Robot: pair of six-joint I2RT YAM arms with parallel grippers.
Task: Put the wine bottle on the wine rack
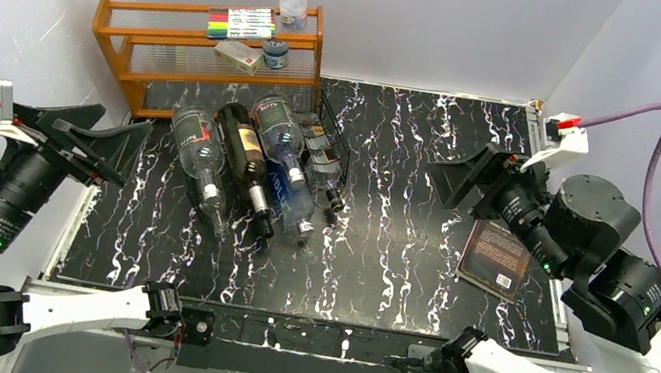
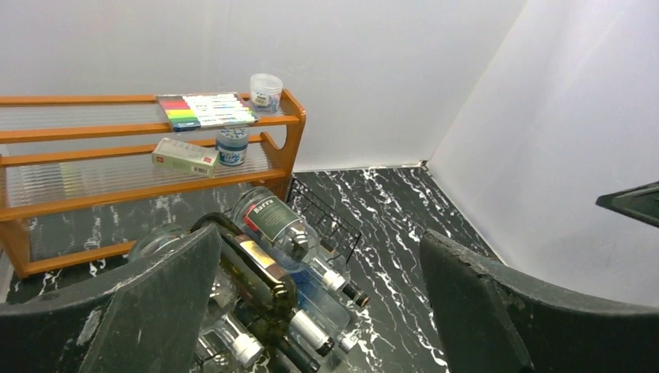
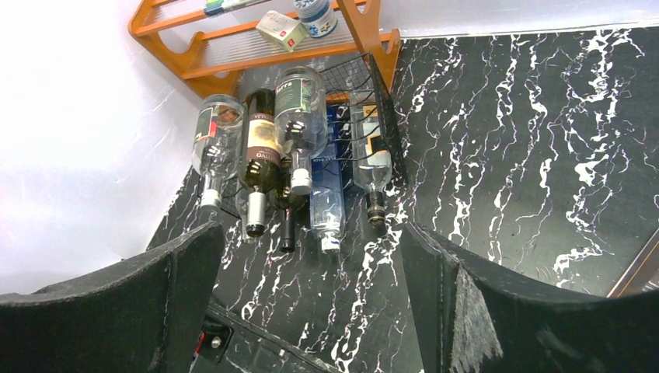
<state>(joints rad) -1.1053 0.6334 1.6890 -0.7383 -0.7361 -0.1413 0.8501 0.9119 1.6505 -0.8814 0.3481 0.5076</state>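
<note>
1. Top external view: a black marbled table carries everything, with the rack at its far left part.
2. The left gripper hangs left of the rack, near it. Its fingers are spread wide and hold nothing.
3. The right gripper hangs right of the rack, well apart from it. It is also released, with nothing between its fingers.
4. An orange shelf stands just behind the rack, against the back wall.
5. The rack is low black wire. Its upright grid end is on its right side, close to the shelf's right post.
6. A book lies flat on the table, well to the right of the rack, under the right arm.
7. Seven bottles lie on the rack with their necks toward the arms.
8. The wine bottle, dark glass with a cream label, lies on the rack second from its left.
9. A clear bottle with a red label lies at the rack's left end.
10. A clear top bottle with a dark label rests across the others, just right of the wine bottle.
11. A marker set lies on the shelf's top tier, behind the rack.
12. A small box lies on the lower tier.
13. One jar stands on the top tier beside the markers. Another stands beside the box.
</note>
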